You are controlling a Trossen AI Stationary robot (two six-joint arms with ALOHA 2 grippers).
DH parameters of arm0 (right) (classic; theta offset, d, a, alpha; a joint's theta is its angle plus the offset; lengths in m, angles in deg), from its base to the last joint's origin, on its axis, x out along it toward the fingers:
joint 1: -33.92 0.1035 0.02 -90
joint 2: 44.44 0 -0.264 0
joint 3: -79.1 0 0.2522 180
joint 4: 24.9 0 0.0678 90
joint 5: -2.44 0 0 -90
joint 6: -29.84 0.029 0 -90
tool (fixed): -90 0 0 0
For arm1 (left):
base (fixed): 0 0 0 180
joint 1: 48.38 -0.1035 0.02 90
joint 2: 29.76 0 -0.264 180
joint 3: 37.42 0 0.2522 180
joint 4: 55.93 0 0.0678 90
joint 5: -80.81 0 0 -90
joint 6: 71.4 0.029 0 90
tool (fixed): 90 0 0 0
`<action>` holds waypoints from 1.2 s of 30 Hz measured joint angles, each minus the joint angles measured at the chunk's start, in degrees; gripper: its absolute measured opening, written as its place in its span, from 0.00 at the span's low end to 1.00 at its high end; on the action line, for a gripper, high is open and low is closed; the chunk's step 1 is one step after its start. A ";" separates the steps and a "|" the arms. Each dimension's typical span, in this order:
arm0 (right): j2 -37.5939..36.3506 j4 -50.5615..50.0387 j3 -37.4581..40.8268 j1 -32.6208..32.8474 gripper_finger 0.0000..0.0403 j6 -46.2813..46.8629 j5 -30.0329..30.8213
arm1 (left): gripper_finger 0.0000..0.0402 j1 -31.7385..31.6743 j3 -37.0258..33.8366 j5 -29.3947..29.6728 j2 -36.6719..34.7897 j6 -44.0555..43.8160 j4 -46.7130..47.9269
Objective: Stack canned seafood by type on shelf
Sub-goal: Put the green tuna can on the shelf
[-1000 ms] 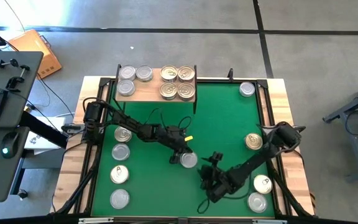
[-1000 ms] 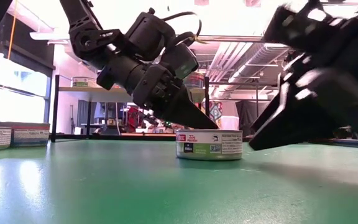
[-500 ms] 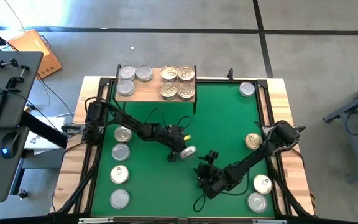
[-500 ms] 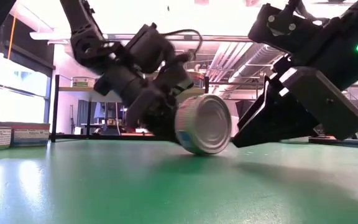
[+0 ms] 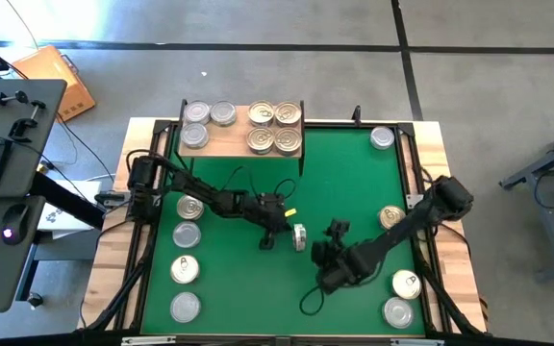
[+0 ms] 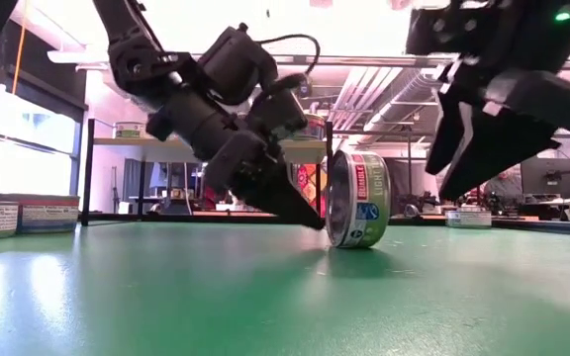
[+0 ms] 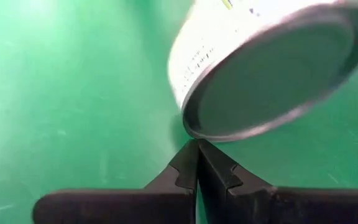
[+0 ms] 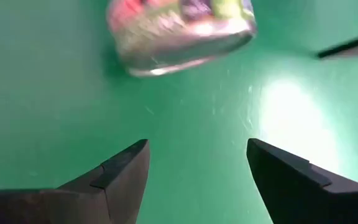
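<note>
One tin stands up on its edge on the green mat, close to the middle of the table. The left gripper is at the tin's 9 o'clock side. Its jaws are clenched tight with nothing in them, and the pointed tip touches the bottom edge of the tin. The right gripper hangs just past the tin at about 4 o'clock, with its jaws spread apart and nothing between them. The shelf sits at the 12 o'clock edge of the mat. It has three silver tins on one side and four gold tins on the other. Four more tins lie in a line at 9 o'clock, and more tins wait at 3 and 4 o'clock.
</note>
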 joint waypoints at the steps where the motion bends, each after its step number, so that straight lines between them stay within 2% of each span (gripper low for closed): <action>1: -0.12 0.24 0.02 -0.91 0.65 -0.52 -1.68 | 0.00 0.39 0.06 1.57 -0.73 -0.02 0.68; 7: 1.57 16.07 0.05 -5.26 0.65 -8.61 -12.83 | 0.00 3.23 0.10 15.03 -6.69 -1.65 6.59; 11: 2.26 25.99 0.11 -6.75 0.65 -12.28 -14.85 | 0.00 4.99 0.10 23.86 -12.31 -2.13 13.25; 14: 2.06 30.61 0.09 -7.38 0.65 -15.13 -14.88 | 0.00 6.22 0.19 26.04 -16.17 -1.70 17.79; 21: -0.13 28.26 -2.19 -7.73 0.65 -19.27 -21.87 | 0.00 9.92 0.21 26.36 -20.05 -4.39 26.81; 24: -1.60 28.18 -4.47 -7.26 0.65 -22.95 -21.72 | 0.00 11.56 0.18 27.11 -19.52 -6.25 28.05; 28: -2.12 23.37 -7.43 -8.14 0.65 -24.49 -14.32 | 0.00 13.49 -3.44 30.10 -19.22 -8.70 24.17; 31: -1.82 22.17 -7.41 -10.79 0.65 -24.20 -14.24 | 0.00 14.80 -8.05 33.35 -20.76 -12.17 20.48; 36: -0.40 21.39 -6.69 -14.72 0.65 -25.64 -16.87 | 0.00 16.12 -15.27 34.06 -24.15 -16.86 14.84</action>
